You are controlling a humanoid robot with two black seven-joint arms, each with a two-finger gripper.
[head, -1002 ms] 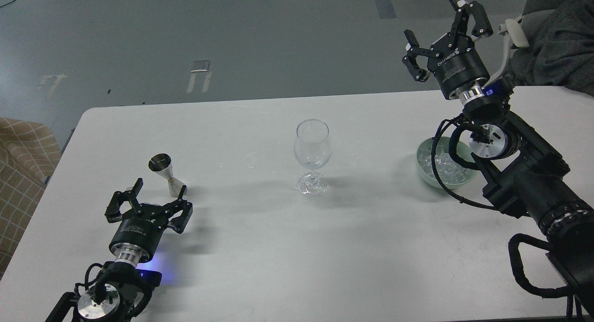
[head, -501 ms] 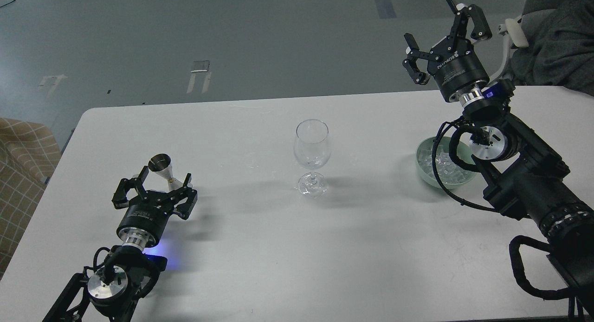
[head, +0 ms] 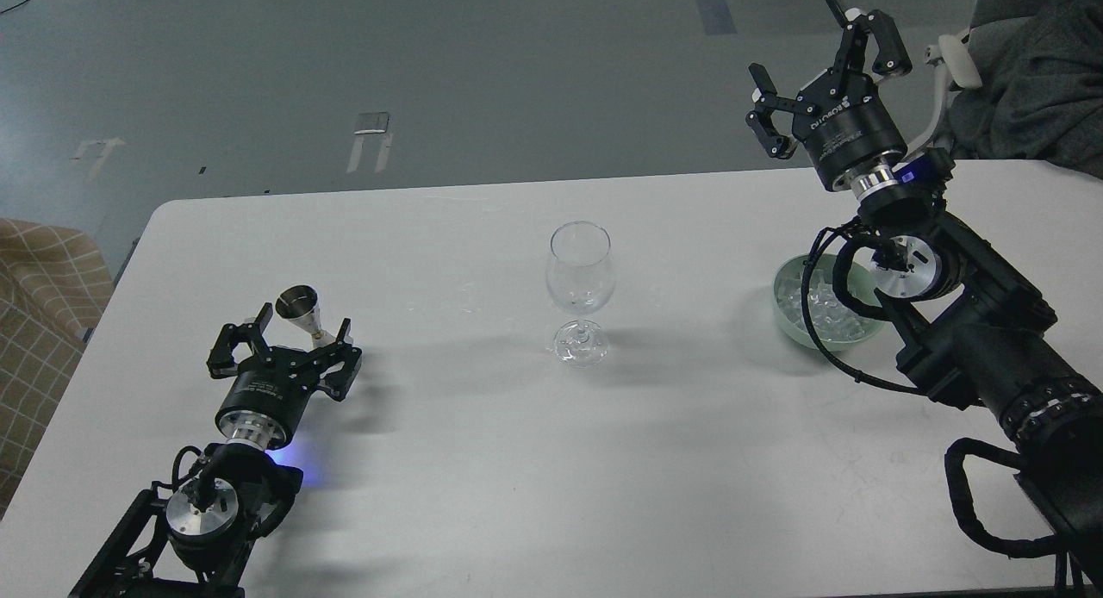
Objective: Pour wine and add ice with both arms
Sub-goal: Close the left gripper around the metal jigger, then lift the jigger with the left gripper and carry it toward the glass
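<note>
A clear stemmed glass (head: pixel 580 292) stands upright at the middle of the white table (head: pixel 482 460). A small steel jigger (head: pixel 302 315) stands at the left; any wine in it cannot be seen. My left gripper (head: pixel 284 339) is open, its fingers spread just before and on either side of the jigger, not closed on it. A pale green bowl (head: pixel 788 298) at the right holds a heap of clear ice cubes (head: pixel 823 309), partly hidden by my right arm. My right gripper (head: pixel 819 64) is open and empty, raised high above the table's far edge, behind the bowl.
A beige checked cloth (head: pixel 39 296) lies off the table's left edge. A grey-clothed shape (head: pixel 1034 90) is at the far right corner. Black cables hang from my right arm over the bowl.
My left gripper has moved forward to the jigger, its open fingers now flanking it. My right gripper has sunk slightly and stayed open.
</note>
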